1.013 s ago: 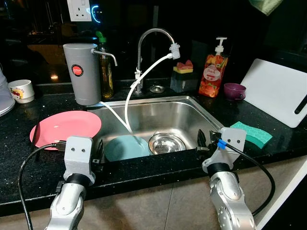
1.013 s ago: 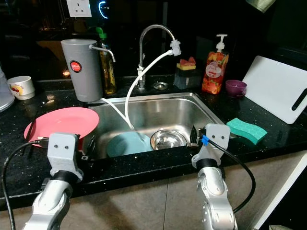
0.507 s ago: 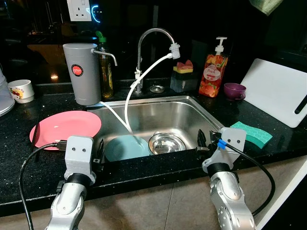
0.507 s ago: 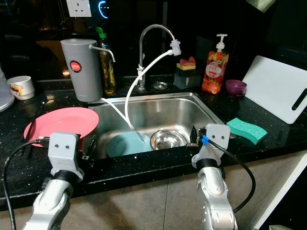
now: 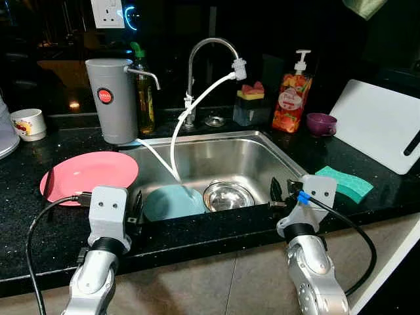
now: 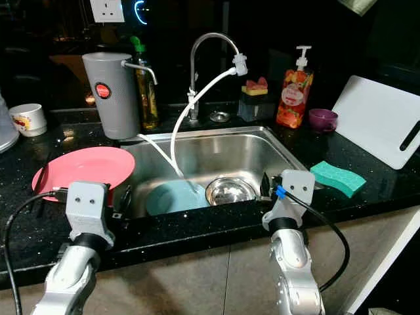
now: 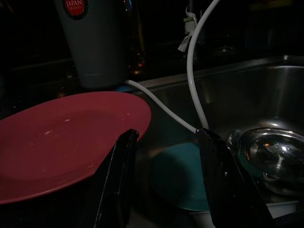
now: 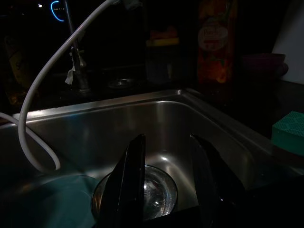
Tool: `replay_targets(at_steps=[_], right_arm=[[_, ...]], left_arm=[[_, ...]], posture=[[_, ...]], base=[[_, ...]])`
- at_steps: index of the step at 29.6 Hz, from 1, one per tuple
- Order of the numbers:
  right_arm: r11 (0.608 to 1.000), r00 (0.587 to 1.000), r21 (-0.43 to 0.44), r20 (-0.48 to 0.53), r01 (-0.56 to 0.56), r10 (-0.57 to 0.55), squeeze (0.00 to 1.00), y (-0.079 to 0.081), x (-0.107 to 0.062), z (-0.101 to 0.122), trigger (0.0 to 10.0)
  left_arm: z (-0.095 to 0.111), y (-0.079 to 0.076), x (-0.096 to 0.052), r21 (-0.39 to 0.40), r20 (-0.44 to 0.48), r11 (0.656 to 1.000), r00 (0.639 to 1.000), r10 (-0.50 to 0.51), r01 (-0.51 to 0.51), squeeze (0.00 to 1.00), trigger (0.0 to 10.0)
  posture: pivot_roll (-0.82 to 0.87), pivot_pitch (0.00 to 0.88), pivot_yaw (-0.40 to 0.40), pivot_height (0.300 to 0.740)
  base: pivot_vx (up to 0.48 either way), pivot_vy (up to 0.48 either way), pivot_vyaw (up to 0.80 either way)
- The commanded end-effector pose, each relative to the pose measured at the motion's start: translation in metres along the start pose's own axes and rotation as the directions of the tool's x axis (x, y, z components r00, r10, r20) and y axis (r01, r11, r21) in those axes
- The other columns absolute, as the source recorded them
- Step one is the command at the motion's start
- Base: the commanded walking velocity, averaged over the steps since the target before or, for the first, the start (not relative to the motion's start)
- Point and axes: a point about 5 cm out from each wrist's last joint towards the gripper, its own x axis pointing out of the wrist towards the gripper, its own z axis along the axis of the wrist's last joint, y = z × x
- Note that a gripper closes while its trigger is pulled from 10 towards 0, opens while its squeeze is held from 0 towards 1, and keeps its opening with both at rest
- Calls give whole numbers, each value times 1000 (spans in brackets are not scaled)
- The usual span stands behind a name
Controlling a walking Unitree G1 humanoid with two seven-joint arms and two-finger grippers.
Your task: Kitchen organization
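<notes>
A pink plate [image 5: 88, 174] lies on the black counter left of the steel sink [image 5: 275, 154]. In the basin a teal plate [image 5: 172, 202] lies beside a steel bowl [image 5: 228, 195]. My left gripper [image 7: 168, 137] hovers at the counter's front edge, between the pink plate [image 7: 66, 137] and the teal plate [image 7: 183, 178]. Its fingers are open and hold nothing. My right gripper [image 8: 167, 142] hangs open at the sink's front right corner, with the steel bowl [image 8: 154, 192] just beyond its fingers. A green sponge [image 5: 344, 184] rests on the counter to its right.
A white hose [image 5: 177, 134] runs from the faucet [image 5: 197, 65] into the basin. Behind the sink stand a grey water filter [image 5: 113, 98], a bottle [image 5: 146, 92], a sponge holder [image 5: 251, 105] and a soap dispenser [image 5: 292, 98]. A purple cup [image 5: 321, 123] and white cutting board [image 5: 377, 125] sit right; a mug [image 5: 29, 123] far left.
</notes>
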Motion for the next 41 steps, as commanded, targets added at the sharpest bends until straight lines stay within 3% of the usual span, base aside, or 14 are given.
replay_targets(at_steps=[1,41], right_arm=[[1000,1000,4,-1,4,-4,0,-1,-1,0,10000],[1000,1000,2,9,-4,4,0,0,2,2,10000]], left_arm=[[-3,0,-1,8,-10,1000,1000,-3,3,0,10000],[-2,0,3,7,0,1000,1000,1,-1,0,10000]], posture=[[98,49,-38,740],[98,34,-41,740]], base=[[0,0,0],[0,0,0]])
